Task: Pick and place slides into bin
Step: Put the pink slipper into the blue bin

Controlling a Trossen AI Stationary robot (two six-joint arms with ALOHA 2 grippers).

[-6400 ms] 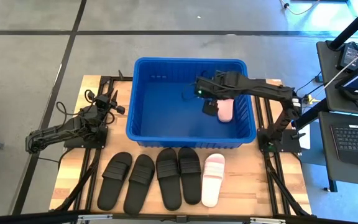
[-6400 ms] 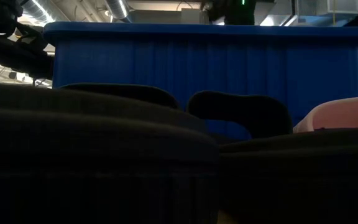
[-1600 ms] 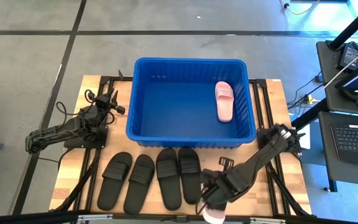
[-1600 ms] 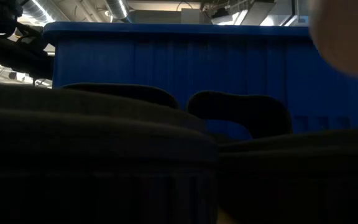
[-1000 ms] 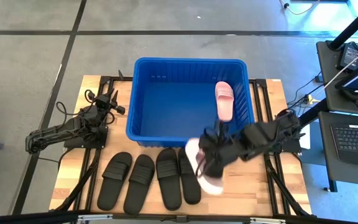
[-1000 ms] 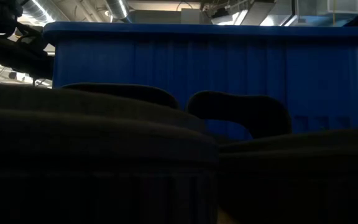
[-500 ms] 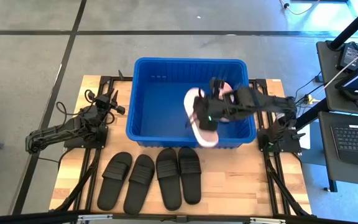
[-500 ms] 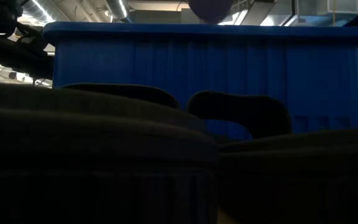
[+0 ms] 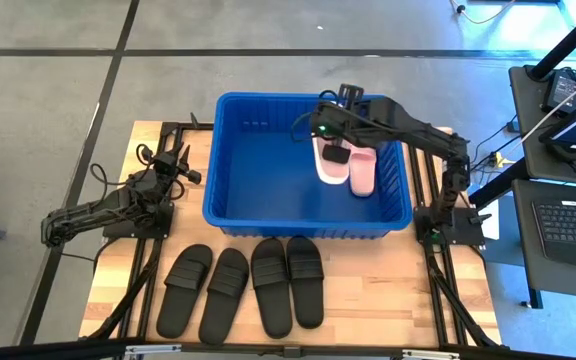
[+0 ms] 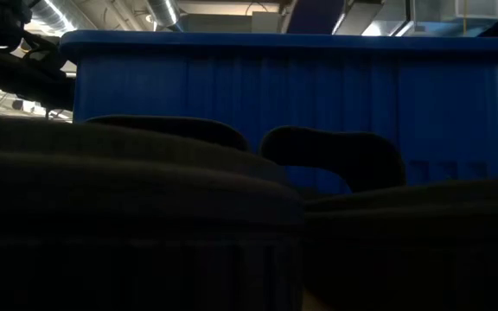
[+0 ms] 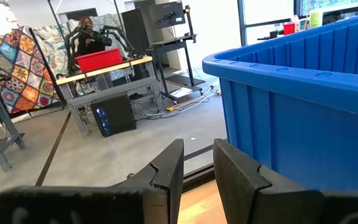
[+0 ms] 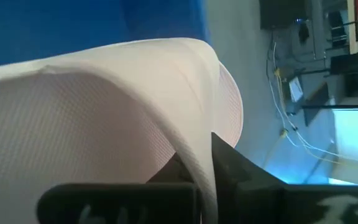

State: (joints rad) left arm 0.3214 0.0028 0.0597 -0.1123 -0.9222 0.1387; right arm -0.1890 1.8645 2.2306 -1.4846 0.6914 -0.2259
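The blue bin (image 9: 308, 99) stands at the table's far middle. My right gripper (image 9: 335, 158) is inside it, shut on a pale pink-white slide (image 9: 324, 170) that sits right beside another pink slide (image 9: 364, 176) lying on the bin floor. Several black slides (image 9: 248, 285) lie soles down in a row on the table in front of the bin. My left gripper (image 11: 197, 167) waits at the table's left, level with the bin's outer wall (image 11: 303, 106), its fingers a little apart with nothing between them. My right gripper pinches the pale slide's wide strap (image 12: 191, 146) between its two fingers, at the strap's edge. In the high view the fingers come from above, pointing down into the bin. Whether the slide's sole touches the bin floor, I cannot tell.
The low view is filled by the dark straps of the black slides (image 10: 335, 157) with the bin's near wall (image 10: 284, 86) behind them. Beyond the table on the right stand a desk with a laptop (image 9: 573, 225) and cables.
My right gripper has carried the pale slide from above the table in front of the bin over the bin's near wall, toward the far edge and down into the bin, beside the other pink slide. It has stayed shut on the slide since lifting it.
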